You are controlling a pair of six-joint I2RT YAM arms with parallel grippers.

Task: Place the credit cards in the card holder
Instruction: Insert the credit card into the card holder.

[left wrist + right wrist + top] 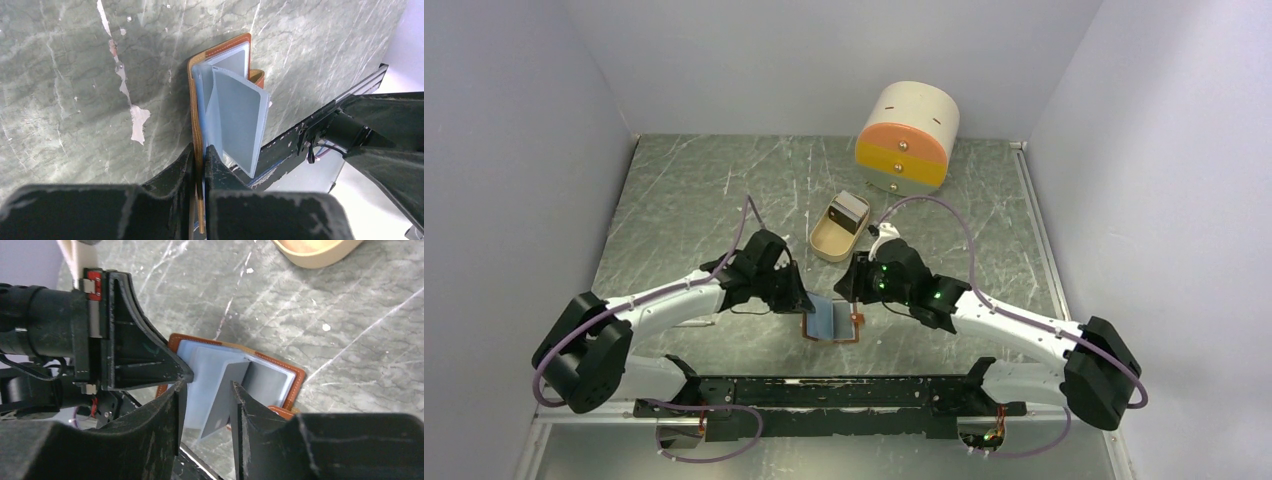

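The tan card holder (pixel 830 322) is held open above the table between both arms, its clear pockets (pixel 227 60) facing up. My left gripper (pixel 200 150) is shut on the edge of its leather cover (pixel 198 100). A clear pocket leaf (pixel 222 400) stands slanted up from the holder, and it also shows as a raised leaf (pixel 240 120) in the left wrist view. My right gripper (pixel 207 387) straddles that leaf with its jaws apart, and the leaf stands free in the gap. Credit cards (pixel 852 208) sit in the beige tray.
The beige oval tray (pixel 826 240) stands just behind the holder. A round cream-and-orange drawer box (pixel 907 137) is at the back right. The black base rail (pixel 824 395) runs along the near edge, close in front of the holder. White walls enclose the table on three sides.
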